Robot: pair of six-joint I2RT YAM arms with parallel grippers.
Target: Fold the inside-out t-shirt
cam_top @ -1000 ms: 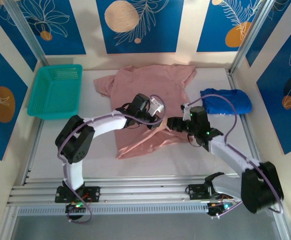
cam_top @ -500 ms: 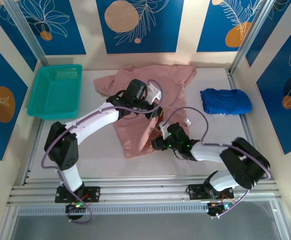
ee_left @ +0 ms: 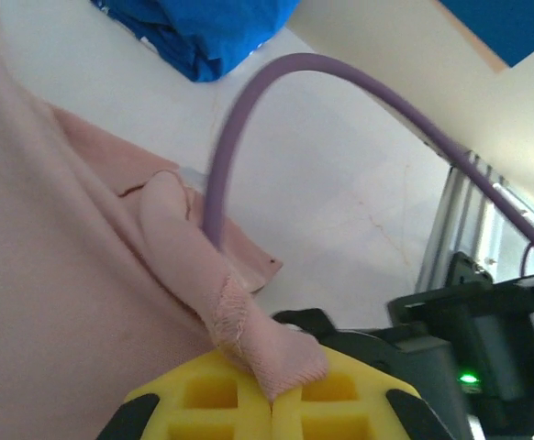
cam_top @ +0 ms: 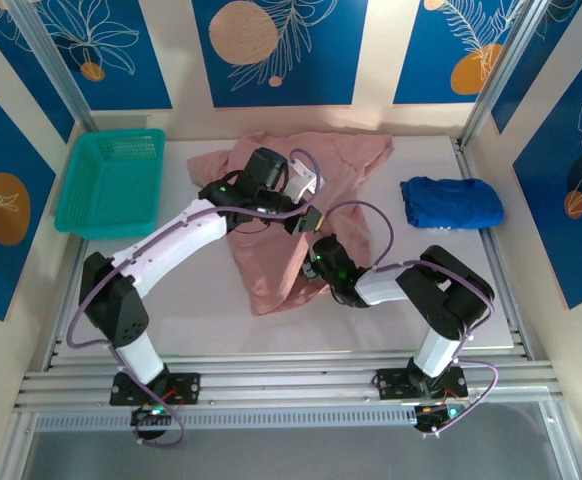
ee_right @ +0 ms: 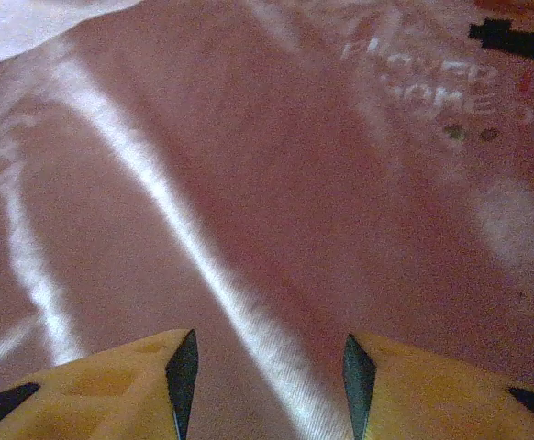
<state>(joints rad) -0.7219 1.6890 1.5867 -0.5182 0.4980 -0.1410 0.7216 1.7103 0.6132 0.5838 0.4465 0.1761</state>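
The t-shirt (cam_top: 266, 272) is dusty salmon pink (faint pale lettering shows in the right wrist view). The basket (cam_top: 76, 175) is teal and the folded garment (cam_top: 451, 203) royal blue. The wall panels (cam_top: 311, 60) are blue with orange discs and white leaf outlines. The left gripper (ee_left: 272, 408) and right gripper (ee_right: 267, 362) are yellow.

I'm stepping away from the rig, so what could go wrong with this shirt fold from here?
The left gripper pinches just a small tuft of the t-shirt, which might slip free under tension. The purple cable arcs close beside that pinch and could snag. The right gripper, jaws apart over creased cloth, may catch extra layers.
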